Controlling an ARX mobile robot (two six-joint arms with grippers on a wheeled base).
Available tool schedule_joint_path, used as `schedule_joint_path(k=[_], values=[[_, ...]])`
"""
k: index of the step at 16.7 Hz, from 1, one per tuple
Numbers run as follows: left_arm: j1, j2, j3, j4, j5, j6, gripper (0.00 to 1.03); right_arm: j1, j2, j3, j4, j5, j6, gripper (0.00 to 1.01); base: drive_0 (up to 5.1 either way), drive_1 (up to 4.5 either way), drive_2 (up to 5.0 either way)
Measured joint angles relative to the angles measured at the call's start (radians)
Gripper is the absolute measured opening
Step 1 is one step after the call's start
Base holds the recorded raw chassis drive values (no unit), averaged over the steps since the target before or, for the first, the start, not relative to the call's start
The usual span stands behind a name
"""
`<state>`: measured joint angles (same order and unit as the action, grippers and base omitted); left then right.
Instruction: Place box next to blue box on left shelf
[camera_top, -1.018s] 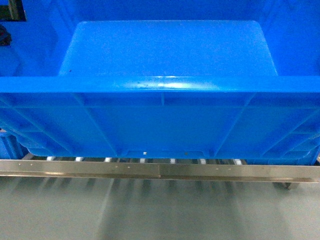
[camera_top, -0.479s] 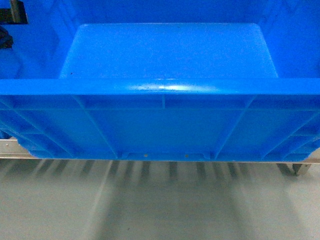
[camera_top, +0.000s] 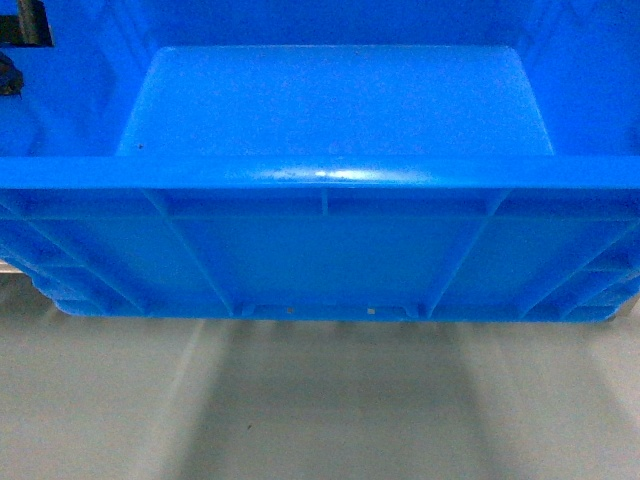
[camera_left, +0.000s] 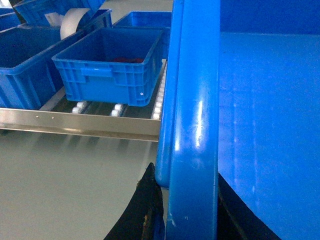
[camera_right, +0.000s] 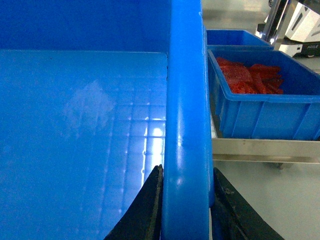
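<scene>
I hold the box, a big bright-blue crate, by its two side rims; it fills the head view with grey floor below it. My left gripper is shut on the box's left rim, one black finger outside, the other inside. My right gripper is shut on its right rim the same way. To the box's left is the left shelf, a steel rail with white rollers. A smaller blue box sits on it, apart from my crate.
More blue crates and a white roll stand further left on the rack. On the right, a blue crate of red parts sits above a steel rail. A white machine stands behind it.
The steel rail and rollers seen under the crate's near wall have slid up behind it and out of the head view. Only floor shows below now. Both grips are unchanged.
</scene>
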<state>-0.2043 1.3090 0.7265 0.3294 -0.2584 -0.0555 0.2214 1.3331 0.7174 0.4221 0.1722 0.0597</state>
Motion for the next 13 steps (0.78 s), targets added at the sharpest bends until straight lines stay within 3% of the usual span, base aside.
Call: schedule_joint_path(k=[13], values=[[0.0,0.001,-0.002,-0.006,0.001,-0.002,0.16,0.0,0.0,-0.001,-0.003,-0.001,0.0,0.21,0.0,0.0,0.0]])
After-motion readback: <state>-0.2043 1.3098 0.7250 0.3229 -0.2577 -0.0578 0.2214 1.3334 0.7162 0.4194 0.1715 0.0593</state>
